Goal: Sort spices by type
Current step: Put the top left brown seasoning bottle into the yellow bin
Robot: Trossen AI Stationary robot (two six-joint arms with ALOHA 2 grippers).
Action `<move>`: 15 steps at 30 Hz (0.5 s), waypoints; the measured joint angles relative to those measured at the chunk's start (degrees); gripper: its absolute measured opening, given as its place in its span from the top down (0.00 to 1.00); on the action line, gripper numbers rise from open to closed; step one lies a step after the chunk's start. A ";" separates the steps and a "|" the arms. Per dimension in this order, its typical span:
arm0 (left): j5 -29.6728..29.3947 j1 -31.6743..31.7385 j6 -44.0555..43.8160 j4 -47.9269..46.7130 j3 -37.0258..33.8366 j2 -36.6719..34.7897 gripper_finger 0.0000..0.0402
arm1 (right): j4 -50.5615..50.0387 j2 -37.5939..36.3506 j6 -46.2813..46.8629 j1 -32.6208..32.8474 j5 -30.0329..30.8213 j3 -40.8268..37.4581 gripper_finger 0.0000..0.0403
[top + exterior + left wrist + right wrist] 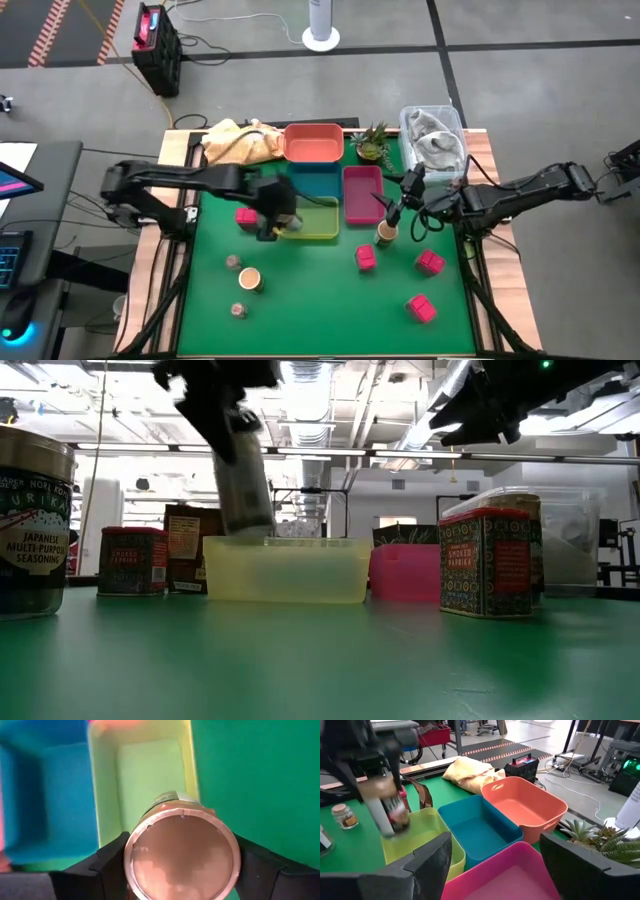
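Note:
My left gripper [275, 217] is shut on a round jar [182, 855] with a copper-coloured end, above the left end of the yellow-green tray [318, 222]. My right gripper [400, 205] hangs open with nothing in it by the right edge of the pink tray [362, 190], about midway along it. On the green mat stand several pink boxy packets [365, 257] [430, 262] [421, 307] [245, 216], a cream-topped jar [250, 279], two tiny brownish jars [233, 262] [239, 309] and another jar [386, 233] below my right gripper. My left gripper pinches the jar's round wall near its copper end [150, 827], one finger [107, 862] on each side. The fingers slant down from the table's left side. The jar [245, 485] hangs tilted, clear of the mat, its lower end about level with the tray's rim [285, 542].
An orange tray [313, 143] and a blue tray [315, 180] lie beyond the yellow-green one. A potted plant [372, 142], a clear bin [433, 135] and a yellow cloth [240, 142] sit along the far edge. Bare mat lies at the near middle.

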 joint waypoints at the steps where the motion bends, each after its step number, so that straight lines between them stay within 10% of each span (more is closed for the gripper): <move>1: 0.06 0.41 1.31 -0.32 1.24 2.43 0.34 | -0.02 0.00 0.02 -0.02 0.00 0.00 0.19; 15: -1.45 1.89 5.55 -8.82 14.27 17.72 0.27 | -4.63 -4.07 -0.52 2.20 0.07 -0.02 0.19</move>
